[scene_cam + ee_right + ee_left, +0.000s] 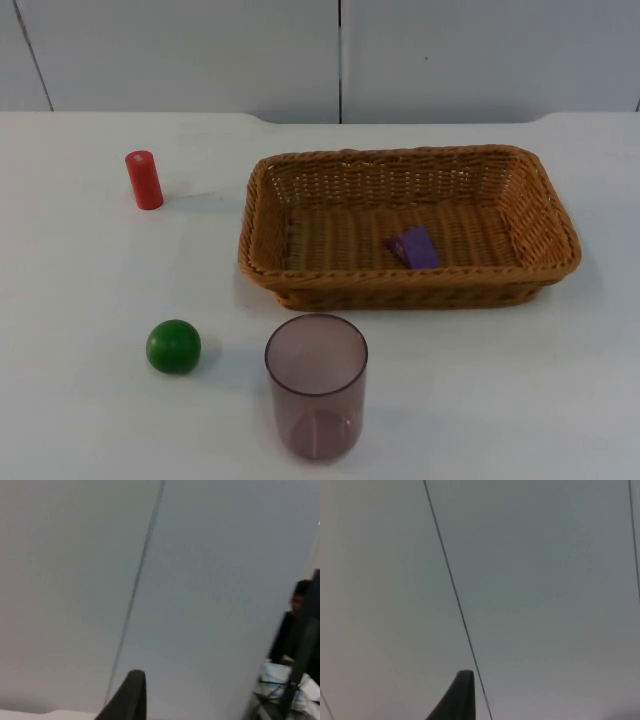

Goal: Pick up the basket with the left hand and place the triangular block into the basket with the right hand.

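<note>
On the white table (80,400), farthest left, a red cylinder block (144,180) stood upright. Nearer the front lay a green ball (174,346), and just right of it stood a translucent purple cup (316,385), upright and apart from the ball. Behind the cup sat the wicker basket (262,215), resting on the table, with the purple triangular block (416,247) lying on its floor. The left gripper (457,697) and right gripper (127,696) each faced the grey partition wall (545,580); whether either was released or clenched could not be told.
</note>
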{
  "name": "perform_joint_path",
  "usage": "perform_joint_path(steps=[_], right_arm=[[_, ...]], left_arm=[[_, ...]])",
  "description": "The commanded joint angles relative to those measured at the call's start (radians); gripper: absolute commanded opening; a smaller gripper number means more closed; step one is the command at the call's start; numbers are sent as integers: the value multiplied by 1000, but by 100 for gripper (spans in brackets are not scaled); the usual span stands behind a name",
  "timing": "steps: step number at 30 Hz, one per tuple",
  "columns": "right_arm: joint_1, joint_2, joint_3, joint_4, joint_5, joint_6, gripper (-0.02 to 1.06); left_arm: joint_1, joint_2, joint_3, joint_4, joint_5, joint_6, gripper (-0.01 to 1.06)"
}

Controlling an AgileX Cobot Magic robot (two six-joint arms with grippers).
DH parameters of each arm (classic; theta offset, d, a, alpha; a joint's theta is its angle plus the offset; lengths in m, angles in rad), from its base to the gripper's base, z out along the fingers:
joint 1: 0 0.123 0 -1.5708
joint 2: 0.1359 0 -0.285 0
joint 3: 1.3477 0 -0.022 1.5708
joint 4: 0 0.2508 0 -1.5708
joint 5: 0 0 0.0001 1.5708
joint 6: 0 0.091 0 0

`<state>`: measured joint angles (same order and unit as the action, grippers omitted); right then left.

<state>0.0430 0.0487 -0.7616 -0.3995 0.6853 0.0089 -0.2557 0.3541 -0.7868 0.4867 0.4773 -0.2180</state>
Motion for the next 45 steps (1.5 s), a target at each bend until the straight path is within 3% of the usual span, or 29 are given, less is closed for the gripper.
perform_joint_path(steps=[1,4,9,11,15,22,25,30,31,33,35,38,42,45], right_arm=[[-28,-36,2,20,11,-9,105],[-32,-49,2,114,54,-91,105],[-32,-49,2,157,122,-103,105],[-32,-49,2,262,110,-147,105],[-32,-49,2,350,128,-172,105],[-32,-49,6,379,224,-156,105],[-32,-49,8,390,267,-156,105],[-32,-49,15,431,298,-158,105],[-32,-49,15,431,298,-158,105],[-32,-49,15,445,324,-180,105],[-32,-49,22,463,355,-189,105],[-32,-49,45,463,372,-185,105],[-32,-49,121,463,409,-130,105],[-32,-49,155,463,407,-124,105]], left_arm=[[2,-17,3,-7,-15,15,105],[2,-61,5,-15,38,31,105],[2,-147,5,-15,121,33,105],[2,-198,8,-17,189,33,105],[2,-246,8,-34,267,33,105],[40,-337,8,-86,412,89,105],[77,-354,8,-153,432,89,105],[224,-354,8,-356,468,249,105],[224,-354,8,-356,468,249,105],[246,-354,8,-487,483,257,105],[258,-354,17,-568,488,341,105],[258,-354,38,-543,513,333,105],[258,-354,118,-535,610,283,105],[258,-354,181,-535,610,283,105]])
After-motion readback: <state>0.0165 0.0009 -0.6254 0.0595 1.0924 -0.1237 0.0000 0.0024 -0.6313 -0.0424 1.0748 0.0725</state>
